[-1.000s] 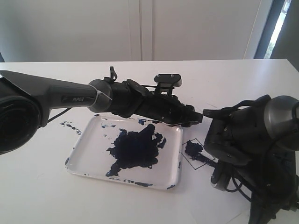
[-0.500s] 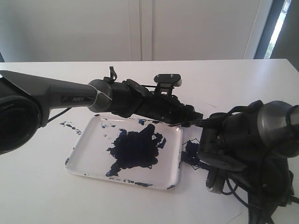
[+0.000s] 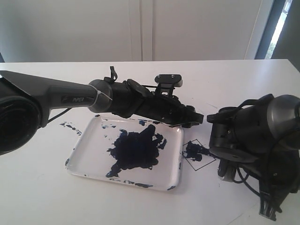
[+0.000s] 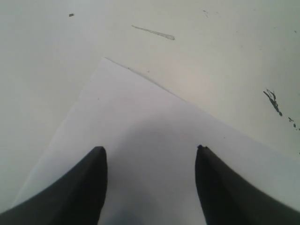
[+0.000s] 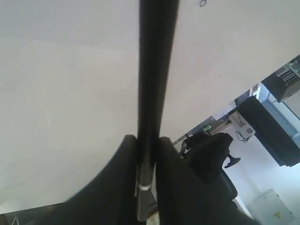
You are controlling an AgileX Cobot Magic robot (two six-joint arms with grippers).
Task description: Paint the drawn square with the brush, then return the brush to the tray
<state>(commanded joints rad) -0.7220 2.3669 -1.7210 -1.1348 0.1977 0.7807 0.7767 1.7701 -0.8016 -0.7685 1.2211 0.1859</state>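
Note:
The drawn square lies on white paper just right of the tray, with a dark navy smear over its left part. A big navy blotch fills the tray's middle. In the right wrist view my right gripper is shut on the brush, whose black handle runs straight out between the fingers. The bristle tip is out of view. From the exterior view the right arm sits beside the square and hides its own fingers. My left gripper is open and holds nothing above the paper sheet. It reaches across the tray's far right corner.
Navy paint specks mark the table left of the tray, and chips line the tray's rim. The long left arm spans the table behind the tray. Black cables hang from the right arm near the table's front right.
The right arm swung left over the square half a second ago and has now drawn back right, uncovering the smeared square. The left arm has not moved.

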